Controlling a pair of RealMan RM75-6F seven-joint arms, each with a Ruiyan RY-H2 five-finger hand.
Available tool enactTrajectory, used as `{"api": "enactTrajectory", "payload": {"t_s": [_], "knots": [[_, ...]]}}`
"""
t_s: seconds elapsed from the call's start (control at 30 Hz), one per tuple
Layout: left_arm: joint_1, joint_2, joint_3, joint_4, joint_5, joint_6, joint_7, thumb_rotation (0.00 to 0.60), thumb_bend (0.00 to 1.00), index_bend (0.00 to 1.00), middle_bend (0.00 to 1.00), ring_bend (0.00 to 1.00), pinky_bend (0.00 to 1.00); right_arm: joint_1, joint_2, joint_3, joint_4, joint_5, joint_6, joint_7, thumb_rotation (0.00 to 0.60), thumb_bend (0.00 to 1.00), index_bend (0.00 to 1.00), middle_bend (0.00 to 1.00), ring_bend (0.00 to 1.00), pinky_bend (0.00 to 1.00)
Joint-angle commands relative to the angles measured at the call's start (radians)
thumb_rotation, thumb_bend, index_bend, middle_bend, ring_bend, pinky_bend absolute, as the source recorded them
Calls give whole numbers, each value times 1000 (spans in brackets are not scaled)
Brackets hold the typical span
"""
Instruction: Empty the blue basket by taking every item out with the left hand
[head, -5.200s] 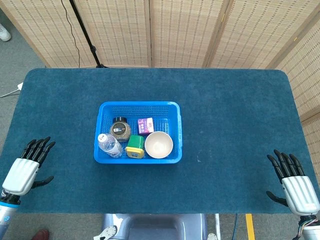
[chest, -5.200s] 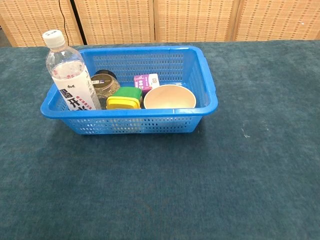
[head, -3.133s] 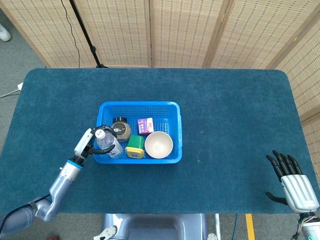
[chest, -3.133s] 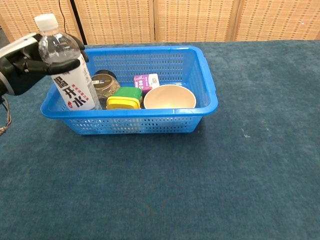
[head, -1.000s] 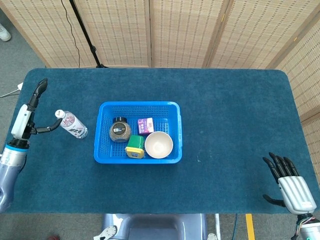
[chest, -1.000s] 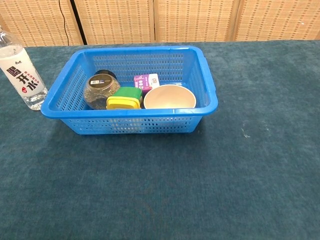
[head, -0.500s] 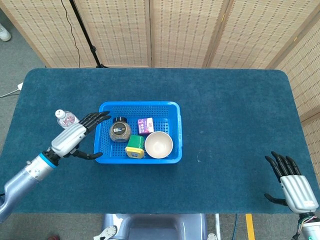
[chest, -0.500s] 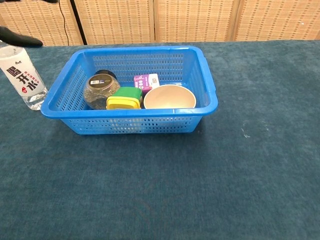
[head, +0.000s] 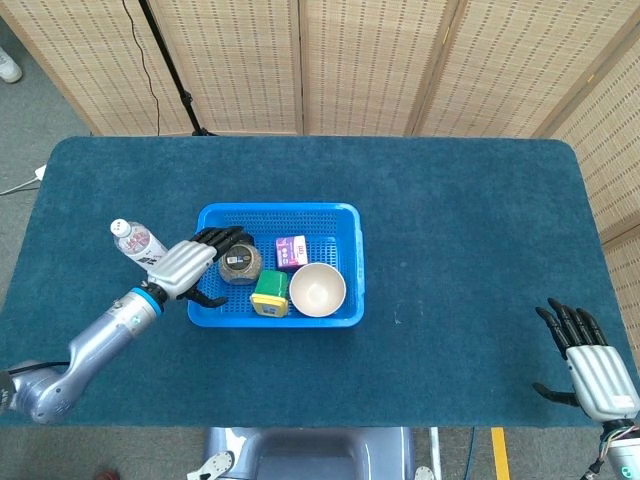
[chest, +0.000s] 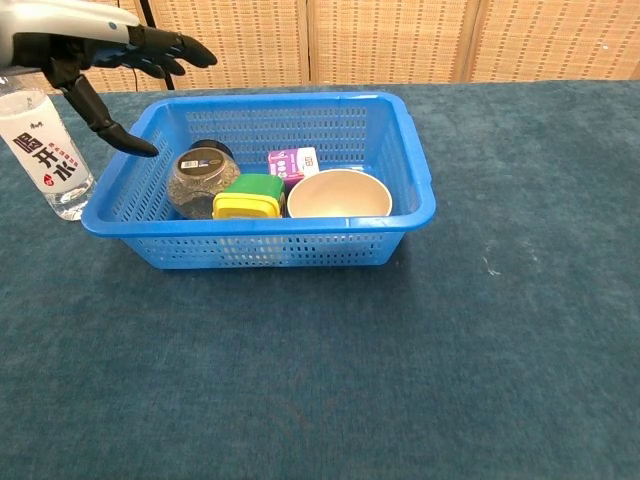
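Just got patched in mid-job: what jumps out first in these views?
The blue basket at the table's middle, holding a jar, a yellow-lidded box, a purple carton and a bowl. The left hand, fingers spread and holding nothing, hovers over the basket's left edge by the jar. A water bottle stands on the table just left of the basket; the right hand hovers open above the table's near right corner.
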Motion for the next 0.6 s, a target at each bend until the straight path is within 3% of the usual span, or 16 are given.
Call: {"api": "enactTrajectory", "payload": {"t_s": [0.03, 0.3, 0.6], "knots": [[-60, -62, 14, 43, -99, -33, 99, 600, 199, 0, 0, 0, 0, 3, -1, 1, 4, 9, -10, 2, 600, 0, 0, 0, 0, 0], [-156, -179, 60, 124, -320, -28, 275, 600, 126, 0, 0, 0, 0, 15, -6, 12, 12, 41, -37, 2, 600, 0, 0, 0, 0, 0], [-204, -230, 66, 161, -409, -54, 307, 600, 116, 0, 0, 0, 0, 22, -10, 20, 20, 66, -56, 0, 600, 0, 0, 0, 0, 0]]}}
